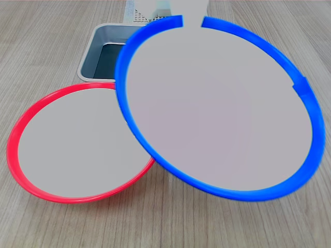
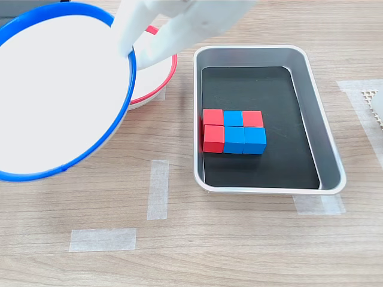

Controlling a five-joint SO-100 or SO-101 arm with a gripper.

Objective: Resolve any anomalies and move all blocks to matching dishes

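The white gripper (image 2: 134,45) pinches the blue dish (image 2: 36,173) by its rim, holding it tilted over the red dish (image 2: 170,75). The blocks (image 2: 233,131) sit in two rows along the tray's (image 2: 326,143) width, mid-floor.

Six blocks (image 2: 233,131) clustered in tray; blue dish (image 2: 60,89) overlaps red dish (image 2: 160,78).

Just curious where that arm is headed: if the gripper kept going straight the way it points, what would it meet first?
Most likely the blue-rimmed dish. In the second exterior view the gripper points down-left with its tips already at that dish's rim. Whether it touches or grips the rim can't be told.
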